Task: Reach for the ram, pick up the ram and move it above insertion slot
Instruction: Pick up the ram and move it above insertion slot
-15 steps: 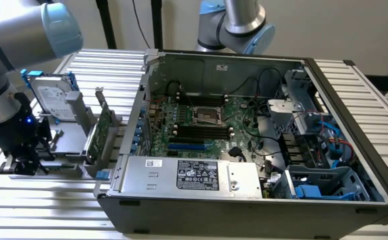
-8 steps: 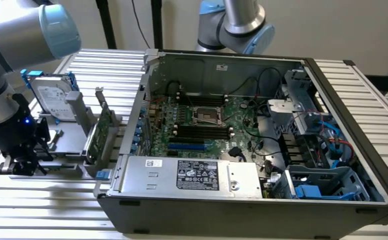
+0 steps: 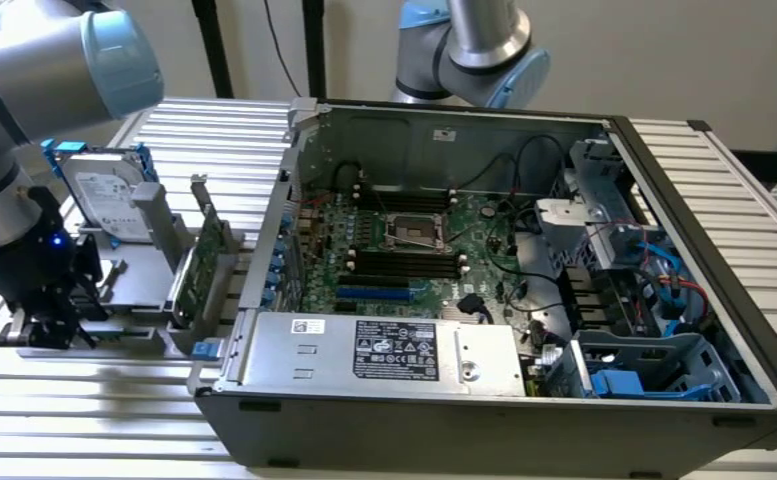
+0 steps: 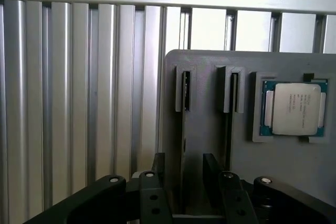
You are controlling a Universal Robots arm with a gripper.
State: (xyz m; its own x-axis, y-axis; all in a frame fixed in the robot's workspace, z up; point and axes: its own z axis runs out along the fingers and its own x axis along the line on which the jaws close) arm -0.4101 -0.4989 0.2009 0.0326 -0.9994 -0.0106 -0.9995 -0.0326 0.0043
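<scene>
Claw (image 4: 184, 167) open, straddling ram (image 4: 182, 129) in holder (image 4: 205, 82), at computer's (image 3: 442, 130) 9 o'clock in exterior view. Reach nearly finishing; gripping, lifting, moving to slot not yet done.

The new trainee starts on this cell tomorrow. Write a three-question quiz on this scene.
1. True or false: the tool is shut on the ram.
2. What lies in the square recess of the gray holder, beside its two slots? A) a battery B) a processor C) a screw
3. Fill in: in the exterior view, the open computer case lies on the exterior view's ____ of the tool.

Key
1. False: the fingers stand apart, one on each side of the ram, which stands on edge in the holder.
2. B
3. right
</scene>
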